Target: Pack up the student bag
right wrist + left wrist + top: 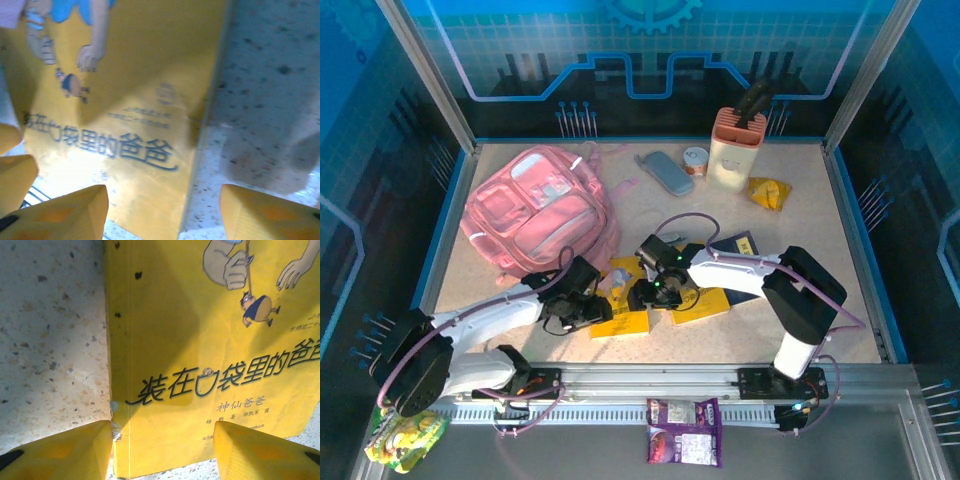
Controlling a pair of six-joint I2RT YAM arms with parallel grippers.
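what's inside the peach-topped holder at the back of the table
Dark items stick up out of the peach-topped holder; its wall hides their lower ends and whatever else may sit inside.

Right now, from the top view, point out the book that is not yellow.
The dark blue book, farthest back of the three. The left yellow book and right yellow book lie nearer the front.

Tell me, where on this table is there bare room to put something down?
Bare table lies on the right, between the yellow packet and the right arm, and at the back between the backpack and the grey case. The middle is crowded: books under the left gripper and right gripper.
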